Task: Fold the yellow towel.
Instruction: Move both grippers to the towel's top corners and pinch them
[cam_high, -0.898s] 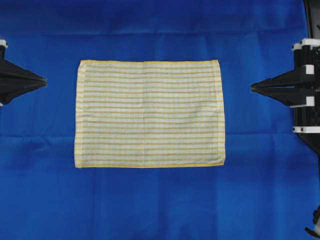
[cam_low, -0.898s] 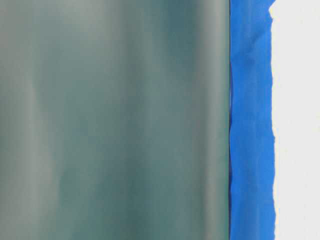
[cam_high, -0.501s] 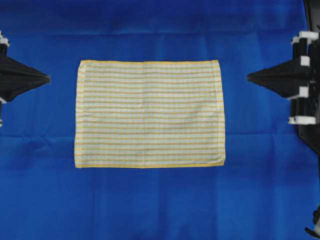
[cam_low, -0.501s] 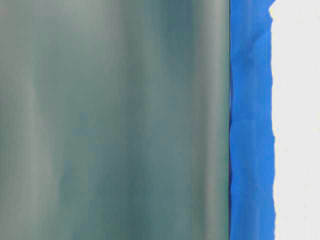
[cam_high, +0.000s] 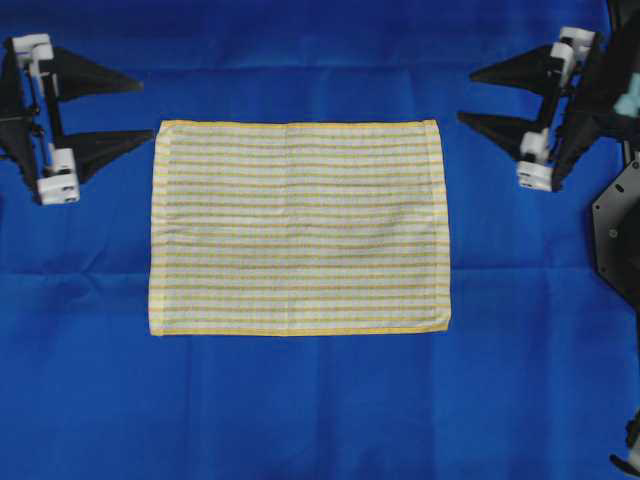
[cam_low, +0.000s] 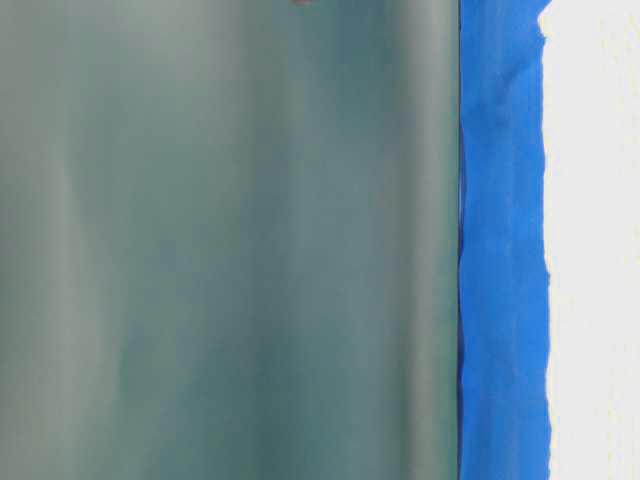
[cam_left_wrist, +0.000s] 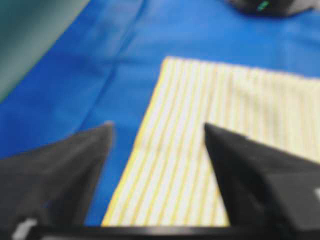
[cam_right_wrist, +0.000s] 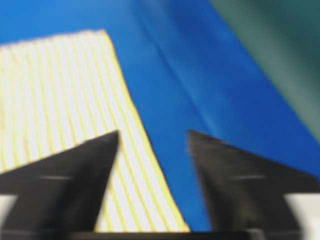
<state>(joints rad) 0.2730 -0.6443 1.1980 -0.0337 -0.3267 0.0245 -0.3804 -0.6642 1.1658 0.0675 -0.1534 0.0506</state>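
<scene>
- I see the yellow towel (cam_high: 299, 228) lying flat and unfolded, centred on the blue cloth (cam_high: 300, 410); no fold made.
- Left claw (cam_high: 136, 111) and right claw (cam_high: 468, 97) spread wide, empty, near the far corners.
- Remaining: grasp, fold.

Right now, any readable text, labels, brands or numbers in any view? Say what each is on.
None readable in any view.
The yellow towel has only stripes, no tag or print showing.
The blue cloth is plain.
The left gripper and right gripper show no markings.
A small green mark on a dark object in the left wrist view is too blurred to read.
</scene>
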